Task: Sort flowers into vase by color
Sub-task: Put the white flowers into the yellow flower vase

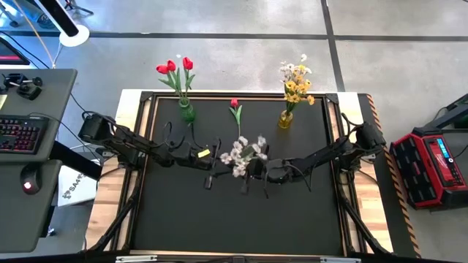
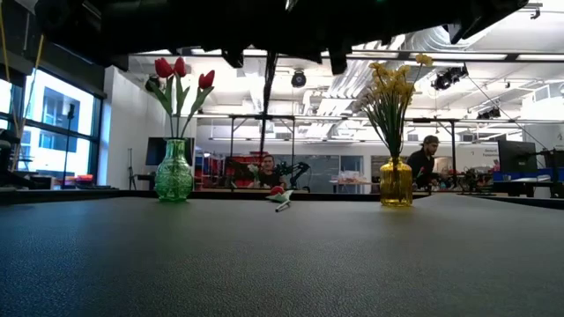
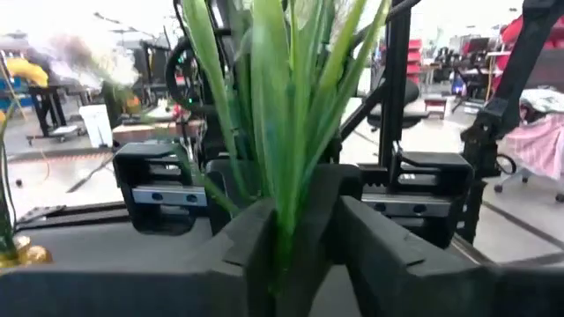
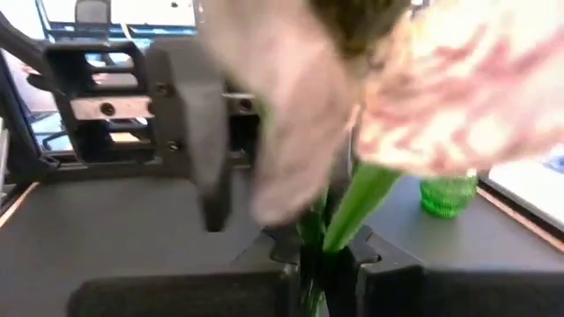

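A spray of small white blossoms (image 1: pixel 245 152) is held over the middle of the table between both grippers. My left gripper (image 1: pixel 221 164) comes from the left and is shut on it (image 3: pixel 286 238). My right gripper (image 1: pixel 253 170) comes from the right and is also shut on it (image 4: pixel 322 255). A single red tulip (image 1: pixel 235 109) lies flat on the table's far part (image 2: pixel 280 195). Red tulips stand in a green vase (image 1: pixel 186 111) and yellow sprays in a yellow vase (image 1: pixel 285 118) at the far edge. My left gripper pinches the white spray's green stems and leaves (image 3: pixel 284 207) between its two fingers; the leaves rise past the fingertips. The low view shows no part of the spray on the table. My right gripper pinches a green stem (image 4: pixel 339 231) just below the blossoms between its two fingers. The blurred white blossoms (image 4: pixel 423 97) stand right in front of its camera.
The green vase (image 2: pixel 174 172) and the yellow vase (image 2: pixel 396 183) stand apart at the far edge, with the lying tulip between them. The black mat has a raised wooden frame (image 1: pixel 131 109). A desk with a keyboard (image 1: pixel 20 133) is on the left; people sit beyond the table.
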